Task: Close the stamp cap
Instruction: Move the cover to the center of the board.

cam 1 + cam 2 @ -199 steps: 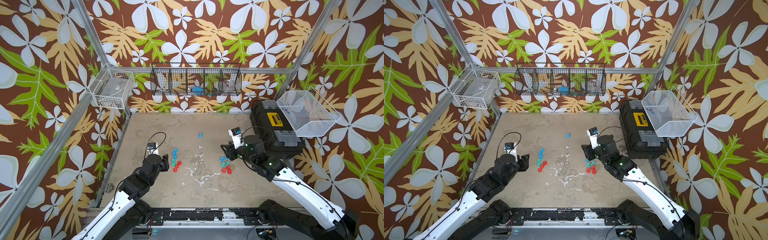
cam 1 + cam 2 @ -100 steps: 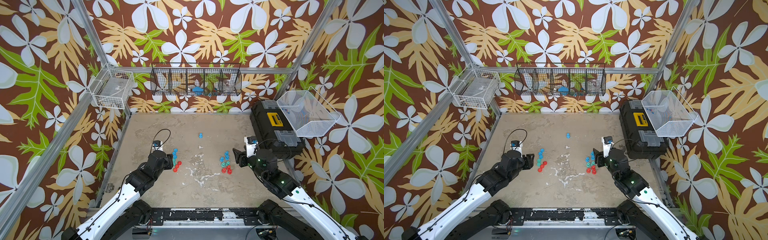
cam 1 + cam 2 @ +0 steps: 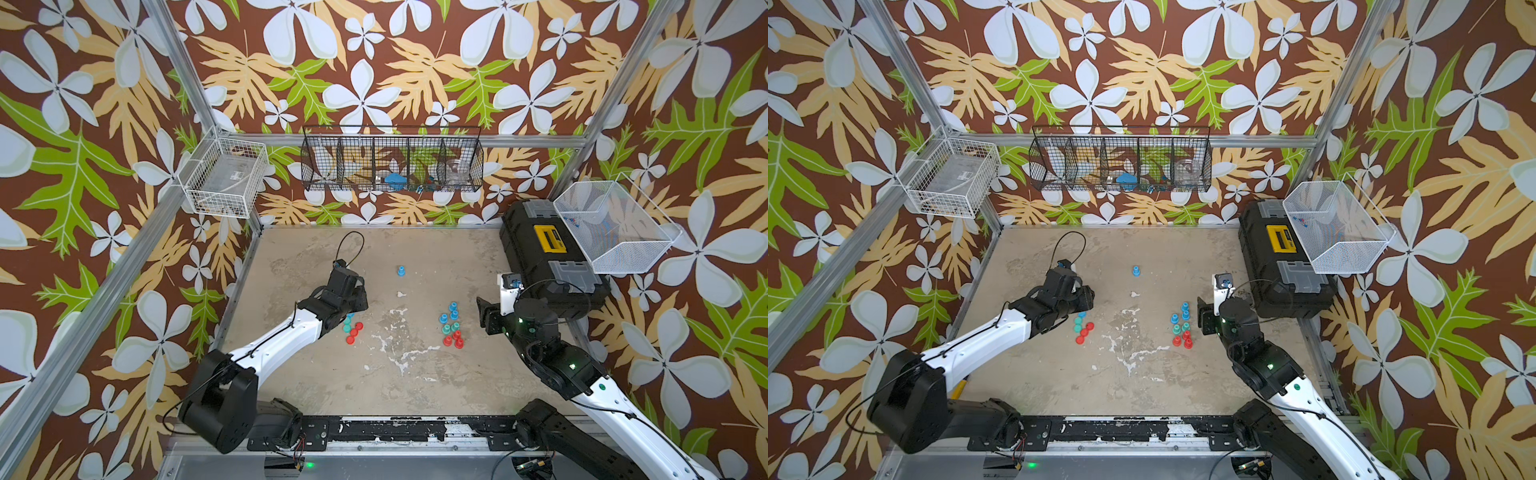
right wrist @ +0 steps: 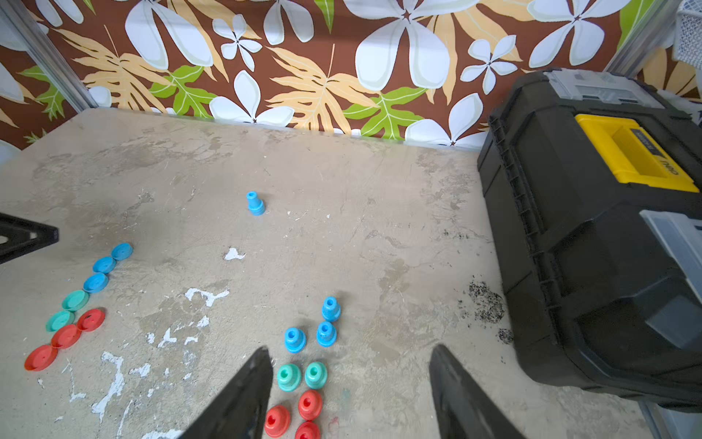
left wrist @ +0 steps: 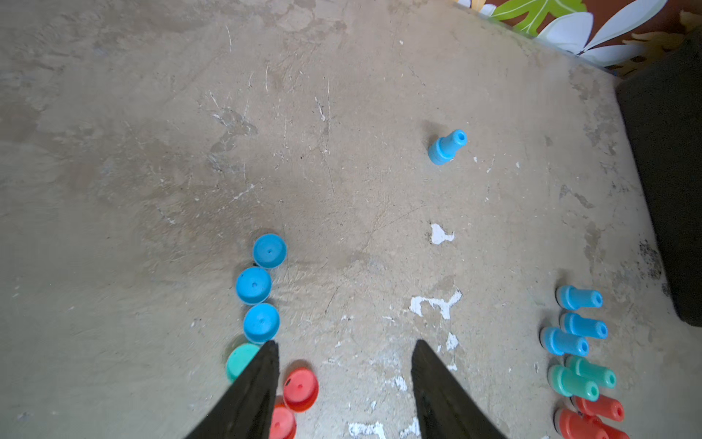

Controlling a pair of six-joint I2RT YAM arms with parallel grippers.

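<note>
Several loose caps, blue (image 5: 261,322), teal (image 5: 239,361) and red (image 5: 301,384), lie in a line on the table. They show in both top views (image 3: 352,328) partly under my left gripper (image 3: 360,300). That gripper (image 5: 345,344) is open and empty, with one finger over the teal cap. Several uncapped stamps, blue (image 4: 295,339), teal (image 4: 288,377) and red (image 4: 310,404), stand in a cluster (image 3: 452,328). My right gripper (image 3: 484,316) hangs just right of them, open (image 4: 349,349) and empty. A lone blue stamp (image 3: 401,271) stands farther back.
A black toolbox (image 3: 548,257) with a yellow handle fills the table's right side, close behind my right arm. A white wire basket (image 3: 615,228) hangs above it. A black wire basket (image 3: 392,160) and a white one (image 3: 224,183) hang on the walls.
My left gripper has moved right and away, over the row of caps. My right gripper has drawn back to the right, off the stamps, and its jaws have opened wider.
</note>
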